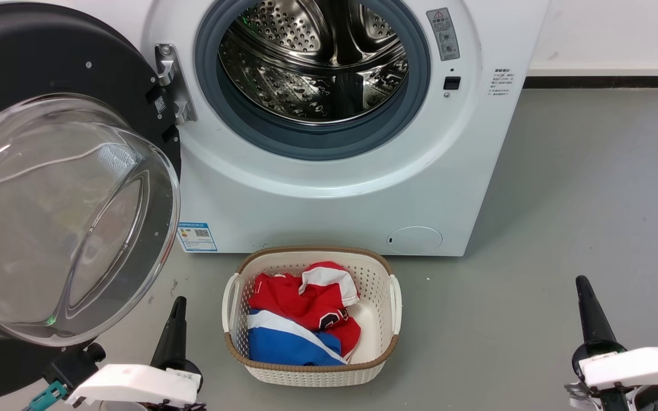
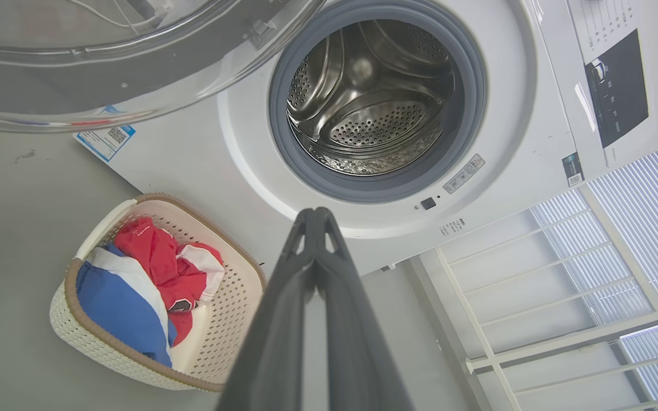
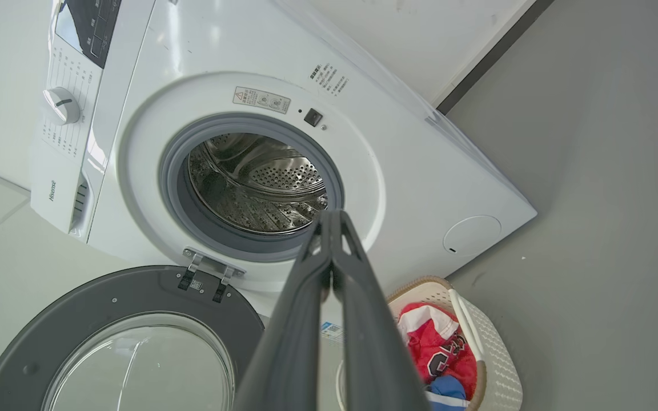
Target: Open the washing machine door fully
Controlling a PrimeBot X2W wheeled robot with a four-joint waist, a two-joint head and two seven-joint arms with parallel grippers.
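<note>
While both arms are held low at the near edge of the head view, the washing machine door (image 1: 66, 217) is seen standing wide open at the left of the washing machine (image 1: 329, 188). It is carried on a metal hinge (image 1: 172, 85) just left of the opening. Its inner side is turned toward the camera, so that the black rim and the bulging clear glass bowl are shown. The opening is left fully uncovered, and the grey rubber ring (image 1: 317, 140) and the perforated steel drum (image 1: 312, 63) are exposed. Nothing can be made out inside the drum.

The left gripper (image 1: 177, 305) is seen just below and to the right of the door's lower edge, with its fingertips apart from the glass. In the left wrist view its two dark fingers (image 2: 283, 297) are pressed together at the tips, and nothing is held between them. The right gripper (image 1: 583, 285) is placed over the grey floor (image 1: 563, 171), well apart from the door and the machine. In the right wrist view its fingers (image 3: 300, 308) are likewise closed tip to tip on nothing.

A pale woven-look basket (image 1: 312, 251) is set on the floor just in front of the machine, between the two grippers, and red, white and blue clothes (image 1: 300, 319) are piled in it.
</note>
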